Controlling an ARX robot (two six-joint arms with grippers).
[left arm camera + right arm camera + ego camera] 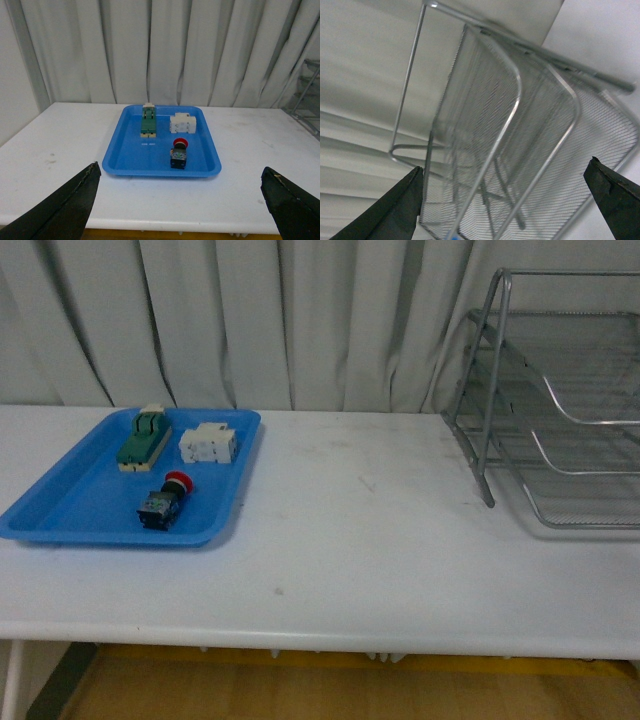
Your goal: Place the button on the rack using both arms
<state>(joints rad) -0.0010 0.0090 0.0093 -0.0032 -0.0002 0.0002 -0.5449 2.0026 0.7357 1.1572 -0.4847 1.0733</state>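
Note:
The button (pixel 164 501), red cap on a dark body, lies in the near part of the blue tray (pixel 70 510) at the table's left; the left wrist view shows the button (pixel 179 154) too. The silver wire rack (pixel 560 410) stands at the table's right end. Neither arm shows in the front view. My left gripper (pixel 180 202) is open, well short of the tray (pixel 127 160), with only table between its fingers. My right gripper (pixel 504 202) is open and faces the rack (pixel 520 145) at close range, tilted in that view.
A green-and-cream switch (pixel 144 437) and a white blocky component (pixel 208 444) lie at the tray's far end. A white curtain (pixel 280 310) hangs behind the table. The table's front edge (pixel 320 635) runs across the near side.

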